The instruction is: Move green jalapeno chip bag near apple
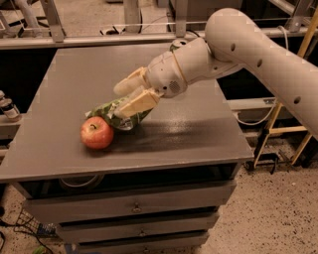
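Observation:
The green jalapeno chip bag (112, 112) lies on the grey table (189, 134), its left end touching the top right of the red apple (97, 133). The apple sits near the table's front left. My gripper (130, 95) reaches in from the right at the end of the white arm (248, 44). Its two pale fingers (139, 102) are open over the right part of the bag. The bag's right end is hidden under the fingers.
The table has drawers (134, 206) below its front edge. A small bottle (9, 109) stands off the table's left side. A yellow-legged stand (293, 129) is at the right, and metal frames (129, 15) stand behind.

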`<state>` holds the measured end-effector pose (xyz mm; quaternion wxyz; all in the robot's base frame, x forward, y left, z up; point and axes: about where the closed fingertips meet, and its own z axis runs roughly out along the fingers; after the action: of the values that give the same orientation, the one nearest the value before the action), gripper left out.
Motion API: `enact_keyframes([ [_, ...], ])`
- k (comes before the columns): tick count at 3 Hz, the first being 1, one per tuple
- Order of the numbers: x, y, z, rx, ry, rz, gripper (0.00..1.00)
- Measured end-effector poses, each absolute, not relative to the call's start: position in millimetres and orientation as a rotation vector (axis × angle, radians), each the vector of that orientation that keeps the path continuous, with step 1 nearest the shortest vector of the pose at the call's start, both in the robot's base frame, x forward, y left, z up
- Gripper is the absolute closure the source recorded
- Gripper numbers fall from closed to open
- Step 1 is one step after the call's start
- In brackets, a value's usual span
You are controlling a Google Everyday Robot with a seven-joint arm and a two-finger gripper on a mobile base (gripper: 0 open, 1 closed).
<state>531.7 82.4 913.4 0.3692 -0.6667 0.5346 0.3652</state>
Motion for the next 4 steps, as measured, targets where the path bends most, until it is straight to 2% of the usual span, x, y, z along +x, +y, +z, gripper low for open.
enact_keyframes([
  [1, 531, 84, 913, -1.715, 1.37, 0.94, 0.0],
  [2, 531, 84, 913, -1.715, 1.369, 0.94, 0.0],
  [3, 532, 53, 905, -1.675, 1.429, 0.922, 0.0],
  [4, 531, -3, 892, -1.613, 1.525, 0.903, 0.0],
])
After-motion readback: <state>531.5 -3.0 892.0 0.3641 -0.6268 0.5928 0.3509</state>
